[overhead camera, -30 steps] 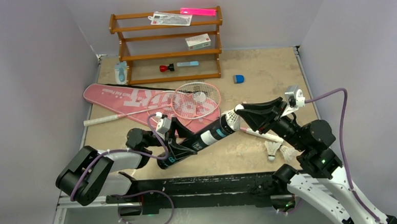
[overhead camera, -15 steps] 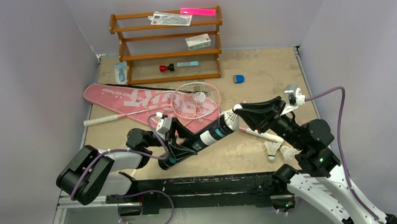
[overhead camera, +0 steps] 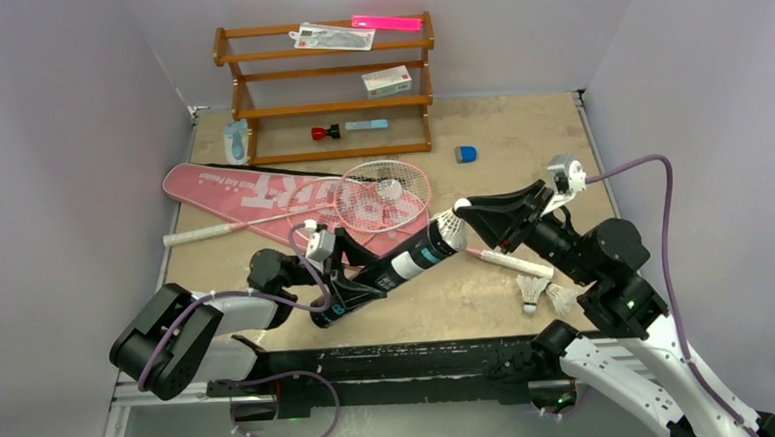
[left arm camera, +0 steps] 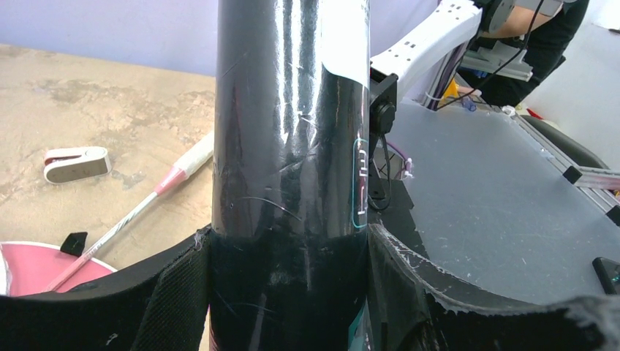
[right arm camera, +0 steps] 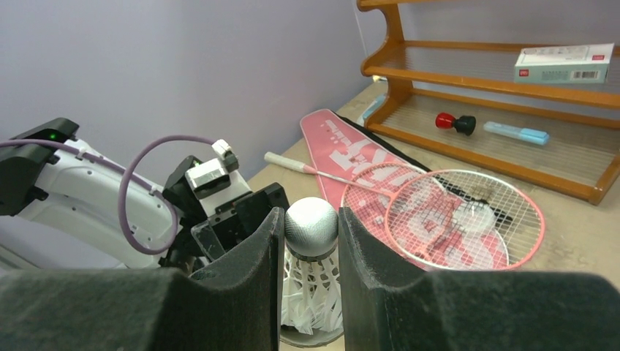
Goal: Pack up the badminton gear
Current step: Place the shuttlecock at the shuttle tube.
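**Loading the tube.** We show the left pincer [overhead camera: 347, 281] clamped round the lower part of the black tube [overhead camera: 406, 263]. It holds the tube tilted above the desk [overhead camera: 520, 141], with the open mouth raised toward the right. The right pincer [right arm camera: 311, 241] pinches a white shuttlecock [right arm camera: 311, 227] by its rounded cork. The feather skirt sits at the tube's mouth, partly inside as far as we can tell.

We judge the step in hand to be feeding shuttlecocks into the tube. The next move calls for a push along the tube's own line while the left pincer holds it steady. The right pincer should open only once the skirt is seated.

Two more shuttlecocks [overhead camera: 534, 291] lie on the desk at the near right, just beside the white handle of one racket [overhead camera: 511, 262]. The other racket [overhead camera: 382, 194] lies across the pink bag [overhead camera: 252, 191] toward the far left, so we take bagging as not yet begun.
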You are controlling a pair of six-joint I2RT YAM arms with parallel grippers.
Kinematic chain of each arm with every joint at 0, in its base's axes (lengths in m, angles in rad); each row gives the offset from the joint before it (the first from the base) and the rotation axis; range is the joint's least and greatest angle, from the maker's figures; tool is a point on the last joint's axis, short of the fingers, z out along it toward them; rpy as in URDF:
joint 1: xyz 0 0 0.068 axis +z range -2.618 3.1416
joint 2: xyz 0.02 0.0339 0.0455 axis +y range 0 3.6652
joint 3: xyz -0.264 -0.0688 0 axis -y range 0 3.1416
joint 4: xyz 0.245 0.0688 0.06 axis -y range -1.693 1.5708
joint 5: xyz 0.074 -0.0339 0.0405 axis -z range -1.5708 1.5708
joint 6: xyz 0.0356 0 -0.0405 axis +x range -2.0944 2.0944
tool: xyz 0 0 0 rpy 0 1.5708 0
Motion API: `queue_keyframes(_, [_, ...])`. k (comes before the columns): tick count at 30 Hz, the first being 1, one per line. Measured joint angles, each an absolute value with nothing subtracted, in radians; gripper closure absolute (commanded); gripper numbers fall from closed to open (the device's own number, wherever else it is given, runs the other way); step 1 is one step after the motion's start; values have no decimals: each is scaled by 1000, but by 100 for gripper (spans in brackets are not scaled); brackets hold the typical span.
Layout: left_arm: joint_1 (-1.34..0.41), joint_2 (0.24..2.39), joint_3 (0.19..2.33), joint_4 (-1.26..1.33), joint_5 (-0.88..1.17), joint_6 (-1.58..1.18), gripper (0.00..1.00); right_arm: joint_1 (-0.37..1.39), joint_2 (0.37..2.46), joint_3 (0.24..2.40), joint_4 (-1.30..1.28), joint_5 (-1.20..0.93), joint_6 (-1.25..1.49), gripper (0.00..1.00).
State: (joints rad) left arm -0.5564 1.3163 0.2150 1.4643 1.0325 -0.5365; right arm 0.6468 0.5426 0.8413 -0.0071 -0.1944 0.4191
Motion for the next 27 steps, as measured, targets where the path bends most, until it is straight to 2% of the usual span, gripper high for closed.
queue_keyframes(27, [-557,1351,225,1309,949,-429,52,645,628,886,-161,-41,359,100])
